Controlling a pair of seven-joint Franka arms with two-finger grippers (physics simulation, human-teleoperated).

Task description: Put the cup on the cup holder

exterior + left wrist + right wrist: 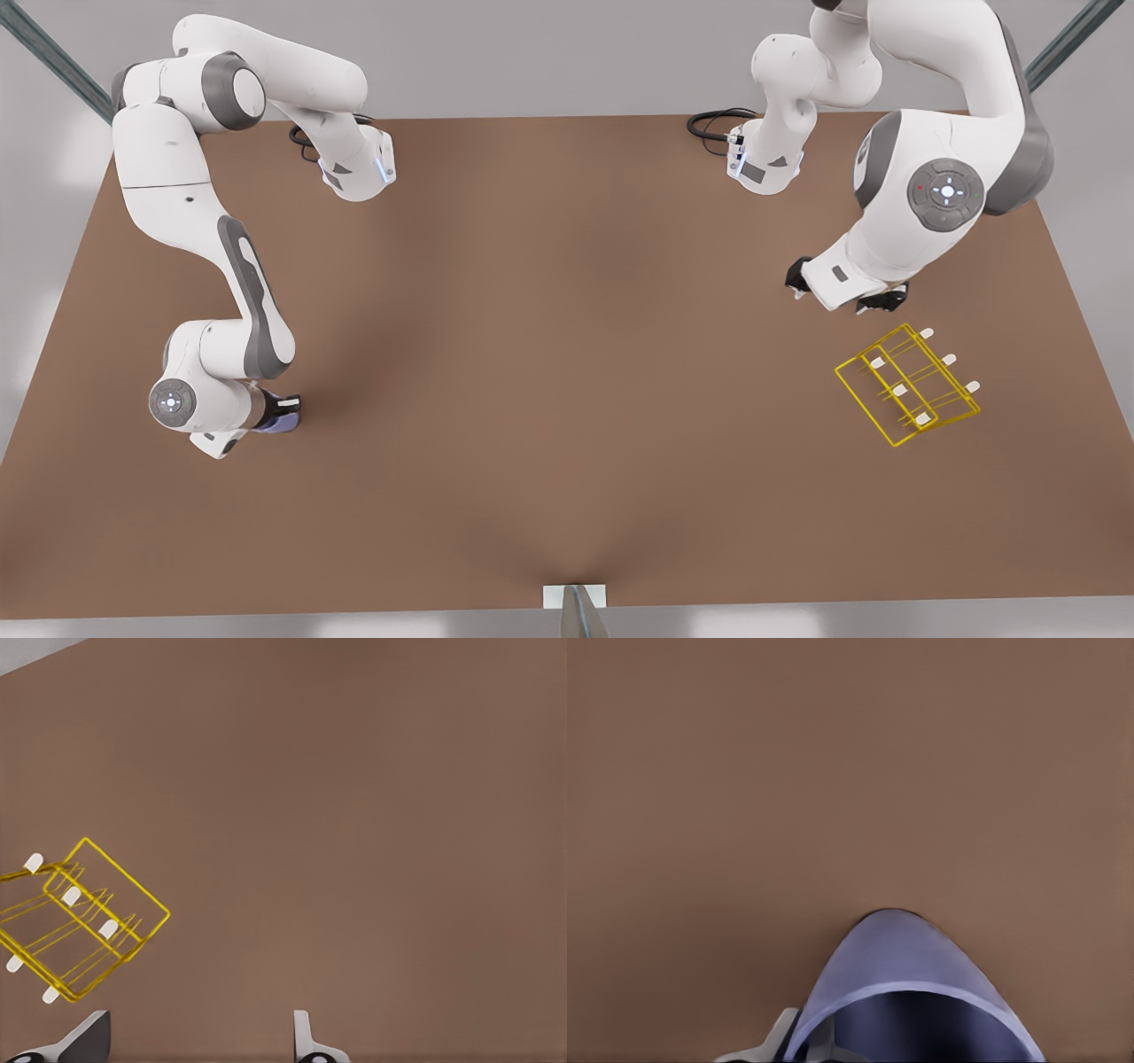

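Note:
The lavender-blue cup (269,425) is low over the table at the front view's left, in my right gripper (283,411), which is shut on its rim. In the right wrist view the cup (899,974) shows its open mouth close up, with one pale finger (778,1042) beside the rim. The yellow wire cup holder (907,385) with white-capped prongs stands on the table at the front view's right. My left gripper (846,292) hovers just behind it, open and holding nothing. In the left wrist view the cup holder (81,923) lies off to one side of the spread fingers (306,1041).
The brown table (567,354) spans the whole scene between the two arms. Black cables (713,122) lie near the arm bases at the far edge. A small white bracket (574,595) sits at the near edge.

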